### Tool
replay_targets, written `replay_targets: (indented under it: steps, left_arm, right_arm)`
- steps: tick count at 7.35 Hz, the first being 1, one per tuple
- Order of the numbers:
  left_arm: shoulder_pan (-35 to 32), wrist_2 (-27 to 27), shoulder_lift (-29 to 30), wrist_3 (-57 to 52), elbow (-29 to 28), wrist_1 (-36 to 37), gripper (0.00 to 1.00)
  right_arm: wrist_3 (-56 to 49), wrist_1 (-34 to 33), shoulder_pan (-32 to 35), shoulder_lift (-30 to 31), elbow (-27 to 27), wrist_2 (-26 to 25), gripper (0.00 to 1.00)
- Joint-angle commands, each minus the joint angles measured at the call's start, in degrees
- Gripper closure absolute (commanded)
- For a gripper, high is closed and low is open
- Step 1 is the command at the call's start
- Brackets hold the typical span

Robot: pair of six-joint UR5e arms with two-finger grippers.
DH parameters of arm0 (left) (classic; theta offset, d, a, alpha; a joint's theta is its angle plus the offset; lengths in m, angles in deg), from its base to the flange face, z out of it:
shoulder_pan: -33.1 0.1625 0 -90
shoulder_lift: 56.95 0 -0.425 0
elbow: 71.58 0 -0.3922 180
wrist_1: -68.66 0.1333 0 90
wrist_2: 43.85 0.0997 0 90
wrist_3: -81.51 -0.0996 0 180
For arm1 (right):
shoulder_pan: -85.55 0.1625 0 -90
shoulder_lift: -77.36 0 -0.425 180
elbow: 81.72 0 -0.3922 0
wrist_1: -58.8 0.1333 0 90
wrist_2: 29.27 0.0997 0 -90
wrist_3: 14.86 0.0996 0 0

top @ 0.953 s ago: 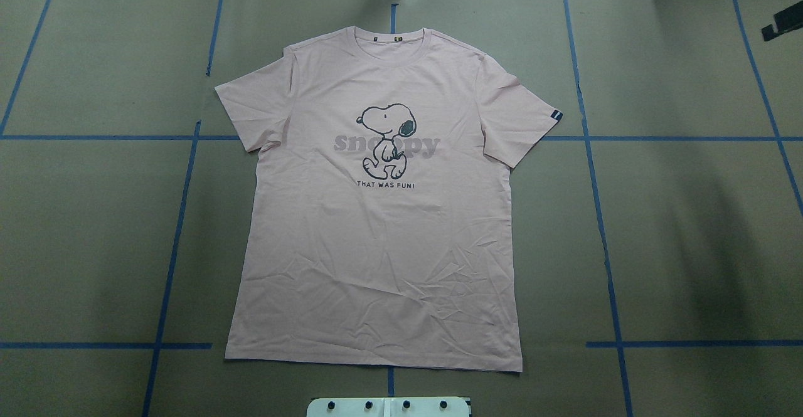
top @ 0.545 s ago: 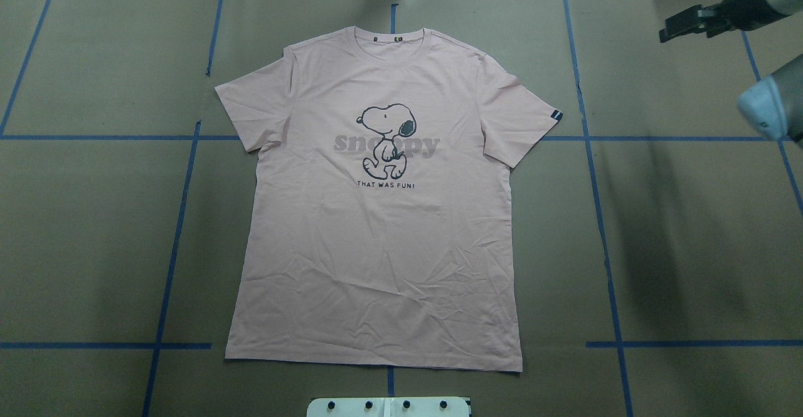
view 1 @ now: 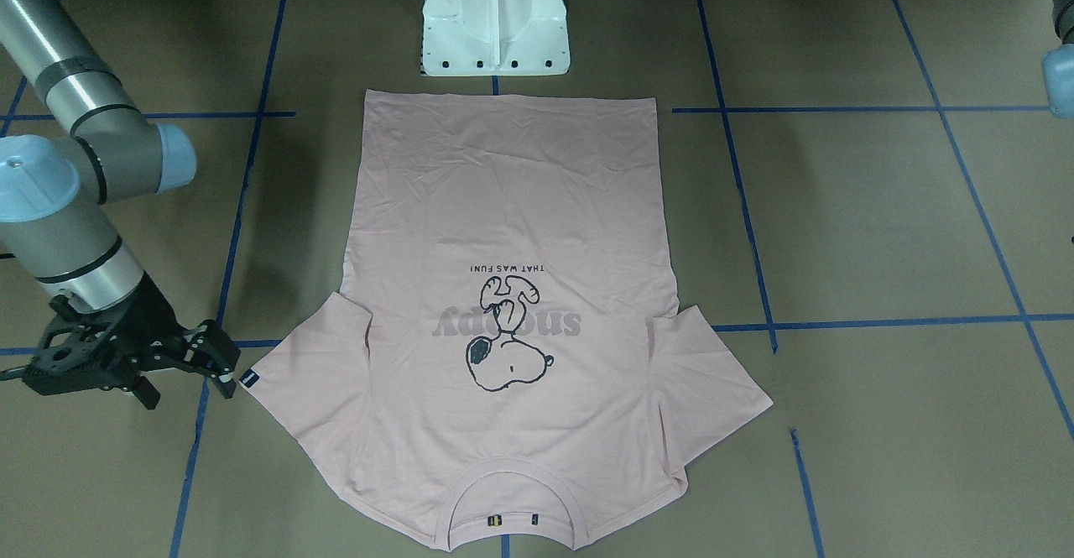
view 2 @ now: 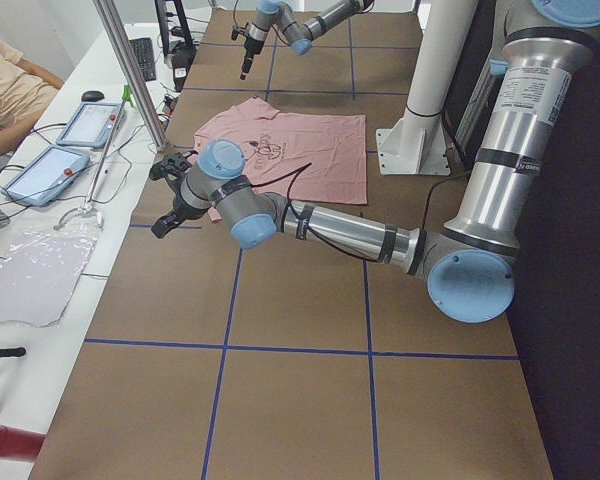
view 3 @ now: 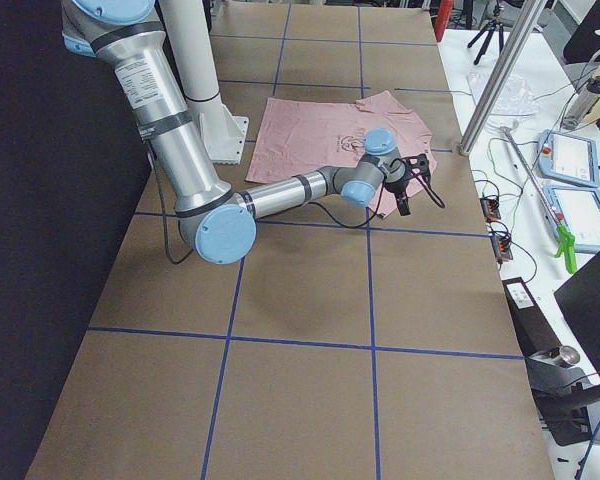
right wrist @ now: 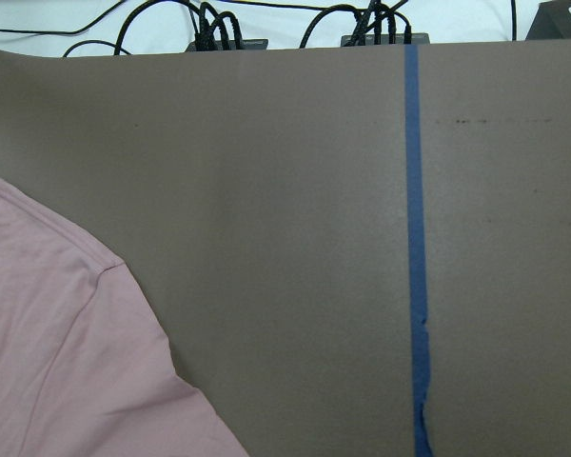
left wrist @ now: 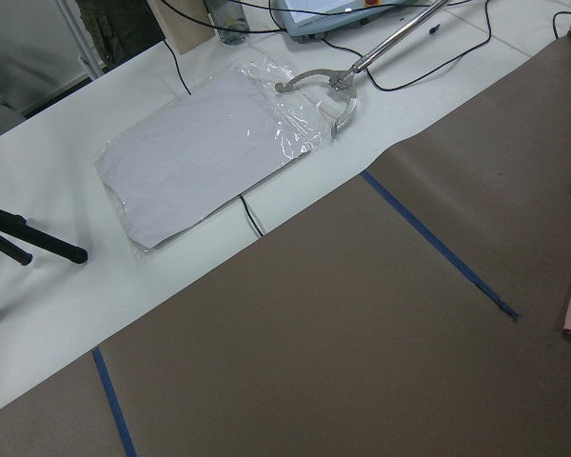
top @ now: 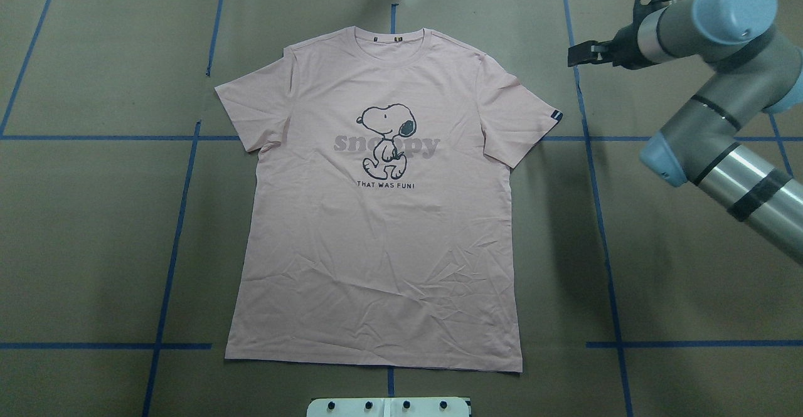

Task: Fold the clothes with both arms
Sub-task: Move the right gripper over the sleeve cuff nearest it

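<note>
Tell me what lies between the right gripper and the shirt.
Only bare paper, seen overhead, separates the right gripper from the shirt; blue tape runs alongside.

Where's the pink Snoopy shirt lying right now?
In the overhead view the shirt lies flat in the middle of the table, print up, hem toward the white base, collar away; the right gripper is beside its tagged sleeve.
</note>
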Motion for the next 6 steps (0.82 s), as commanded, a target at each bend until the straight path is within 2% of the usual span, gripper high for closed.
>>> replay_targets:
  steps: [1,4,6]
  left_arm:
    - [0.0,0.0,0.0,-0.1,0.0,0.0,0.00]
    - [0.0,0.0,0.0,-0.1,0.0,0.0,0.00]
    - [0.0,0.0,0.0,0.0,0.0,0.0,0.00]
  right_arm:
    - [1.8,-7.5,-3.3,-2.7,-0.1,-4.8,0.04]
    - [6.1,-7.3,-5.2,-1.5,0.0,-5.4,0.22]
    - [6.2,-7.0,-5.8,0.3,0.0,-5.4,0.23]
